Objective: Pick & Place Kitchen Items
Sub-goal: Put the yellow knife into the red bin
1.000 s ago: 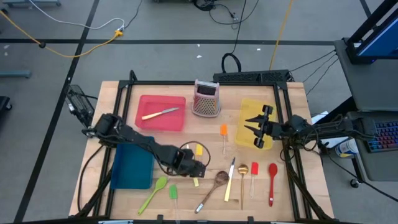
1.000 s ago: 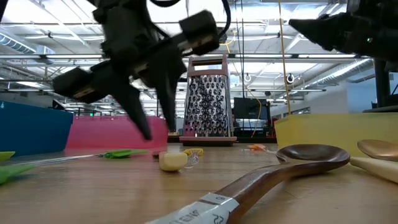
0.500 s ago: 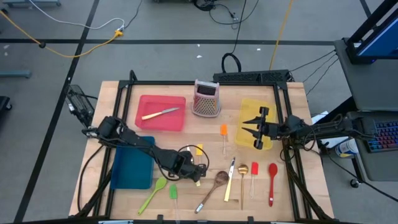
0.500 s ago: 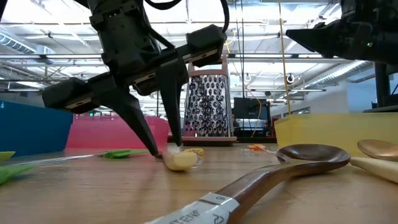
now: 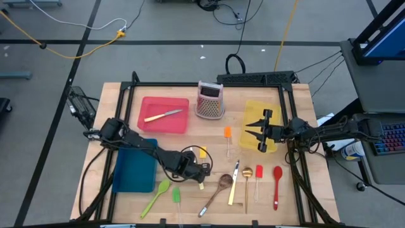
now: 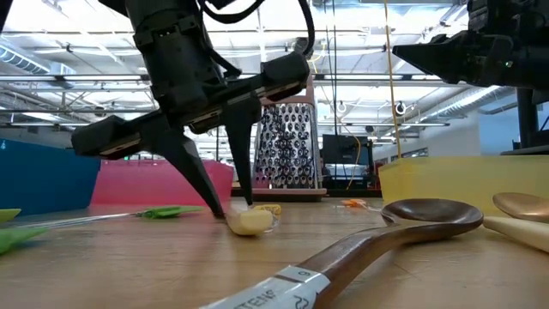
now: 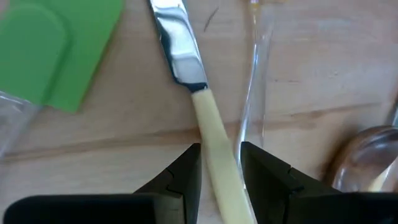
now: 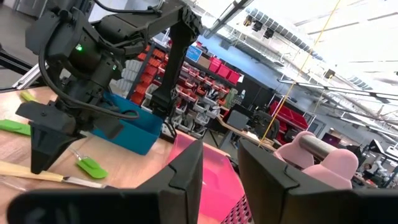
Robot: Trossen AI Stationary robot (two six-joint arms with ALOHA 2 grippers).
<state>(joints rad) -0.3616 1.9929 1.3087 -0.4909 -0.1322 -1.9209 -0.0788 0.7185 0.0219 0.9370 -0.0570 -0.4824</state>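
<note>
My left gripper [image 5: 199,173] is open and points down at the table's near middle. Its fingertips stand on either side of a cream-handled knife [image 7: 214,140], which lies flat on the wood; the handle's end shows in the low view [image 6: 249,223]. A green spatula [image 7: 65,50] lies just beyond the blade. My right gripper [image 5: 256,130] hovers open above the yellow bin [image 5: 254,109] and holds nothing. Along the near edge lie a green spoon [image 5: 156,195], a wooden spoon [image 5: 218,189], a second knife [image 5: 233,183], a gold spoon [image 5: 247,178], a red spatula [image 5: 259,175] and a red spoon [image 5: 277,183]. My left gripper [image 7: 221,149] straddles the knife's cream handle [image 7: 211,127] a little behind the blade. Its fingers [image 6: 210,193] come from above, pointing down, across the handle. I cannot tell whether either finger touches it. The knife lies flat on the table.
A pink tray [image 5: 147,104] at the far left holds another knife [image 5: 163,115]. A metal grater [image 5: 211,101] stands at the far middle, and a blue bin [image 5: 135,170] sits under the left arm. An orange spatula [image 5: 228,134] and a yellow spatula [image 5: 202,152] lie mid-table.
My left gripper has come down from above the table until its fingertips reach the wood around the knife's handle. The handle's end has shifted slightly on the table. My right gripper has sunk a little.
</note>
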